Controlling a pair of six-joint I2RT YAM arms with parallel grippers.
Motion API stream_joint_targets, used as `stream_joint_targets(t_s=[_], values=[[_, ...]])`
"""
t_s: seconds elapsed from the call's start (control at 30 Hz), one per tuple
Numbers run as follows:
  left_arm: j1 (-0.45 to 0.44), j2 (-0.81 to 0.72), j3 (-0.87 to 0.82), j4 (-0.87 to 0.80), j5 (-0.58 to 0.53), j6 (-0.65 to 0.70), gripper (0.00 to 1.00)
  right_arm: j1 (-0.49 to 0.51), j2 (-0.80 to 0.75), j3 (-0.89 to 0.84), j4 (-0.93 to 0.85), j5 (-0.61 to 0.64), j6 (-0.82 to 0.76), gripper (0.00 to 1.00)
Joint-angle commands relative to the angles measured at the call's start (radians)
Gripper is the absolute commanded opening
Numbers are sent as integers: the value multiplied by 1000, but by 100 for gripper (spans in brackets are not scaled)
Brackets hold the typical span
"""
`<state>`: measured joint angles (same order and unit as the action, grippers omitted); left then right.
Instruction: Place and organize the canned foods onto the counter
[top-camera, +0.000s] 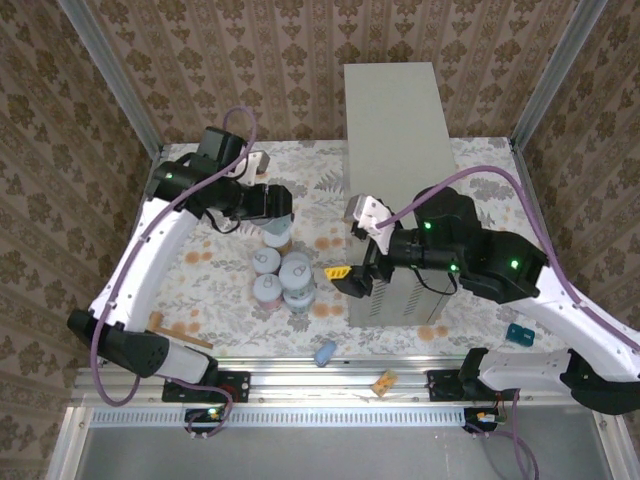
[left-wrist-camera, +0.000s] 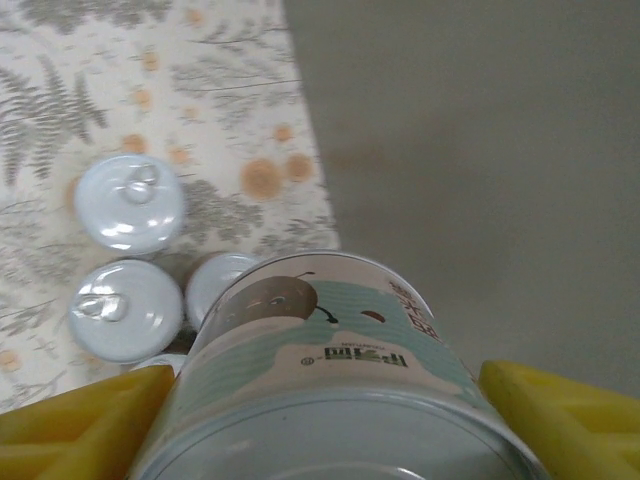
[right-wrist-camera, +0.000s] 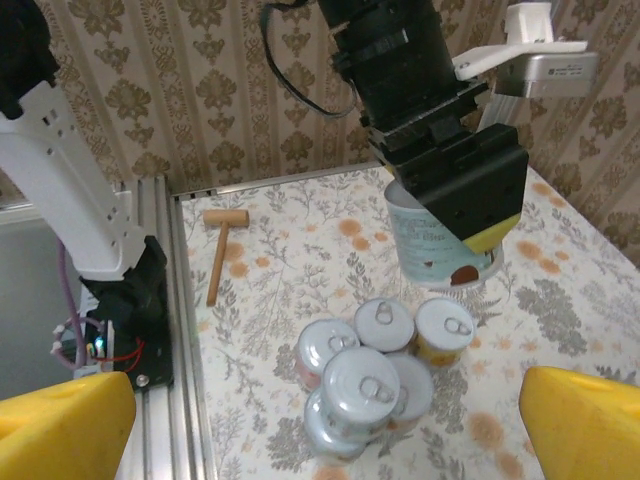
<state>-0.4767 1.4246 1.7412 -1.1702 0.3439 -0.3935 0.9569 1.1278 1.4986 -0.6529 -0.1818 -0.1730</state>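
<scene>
- Near rail: blue lump (top-camera: 324, 352) on the floral surface, tan block (top-camera: 384, 381) on the rail itself, wooden mallet (top-camera: 180, 331) off left. Not ours.
- Can cluster (top-camera: 283, 280) sits mid-surface, just left of the counter's base. Cans are packed touching, pull-tab lids up. From the right wrist it looks two-high in places.
- Right fingers (right-wrist-camera: 60, 430) are spread wide and empty, above and just right of the cluster, near the counter's front face.
- Left fingers (left-wrist-camera: 85, 425) are clenched on the held can (left-wrist-camera: 330, 390), one yellow pad on each side of its wall, taken from above. The can is just beyond the cluster. Can't tell whether its base is off the surface.
- Handling, my read: rigid tin, fairly heavy if full, with a smooth label that may slip. Grip across the diameter on the wall, not the tab or lid rim. A firm squeeze is fine. Stacked cans will topple if nudged.
- Counter (top-camera: 395, 130) is farthest, a tall grey box at the back wall. Its top is well above the cans and has no can on it yet, so this is early in the task and needs a high lift.
</scene>
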Motion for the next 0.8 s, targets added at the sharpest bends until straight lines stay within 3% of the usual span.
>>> stream_joint_targets(t_s=[0.0, 0.3, 0.77], values=[[-5, -69, 47, -14, 193, 59, 42, 25, 39, -7, 80, 53, -62, 100], [-36, -143, 27, 2, 382, 83, 40, 59, 108, 6, 136, 134, -123, 100], [-104, -199, 22, -4, 420, 93, 40, 85, 211, 46, 184, 226, -121, 100]])
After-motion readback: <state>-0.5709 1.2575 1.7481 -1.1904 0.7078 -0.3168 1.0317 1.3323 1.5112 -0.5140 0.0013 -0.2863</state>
